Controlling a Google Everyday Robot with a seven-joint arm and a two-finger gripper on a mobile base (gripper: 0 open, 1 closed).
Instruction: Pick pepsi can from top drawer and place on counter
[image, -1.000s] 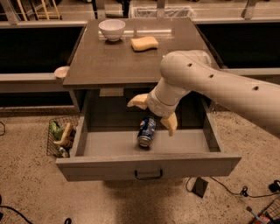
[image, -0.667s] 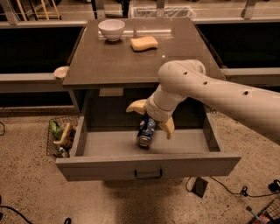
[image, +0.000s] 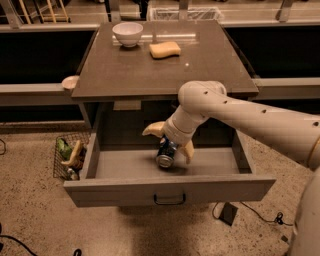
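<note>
Well, counting it up: one pepsi can (image: 166, 152), one top drawer (image: 100, 192) pulled open, one tabletop (image: 150, 75) above it. On that tabletop sit one white bowl (image: 127, 33) toward 11 o'clock and one yellow sponge (image: 165, 49) near 12 o'clock, apart from each other. One wire basket (image: 67, 156) stands on the floor at the drawer's 9 o'clock side.

The can is inside the drawer, about mid-width, not upright. Its long axis runs roughly from 1 o'clock down to 7 o'clock, with a silver end facing 7 o'clock, toward the drawer's front panel.

The pincer (image: 170, 142) reaches down into the drawer right over the can's upper end, its two tan fingers (image: 188, 151) spread wide, one at 10 o'clock and one at 3 o'clock of the can. I can't tell whether they touch it.
</note>
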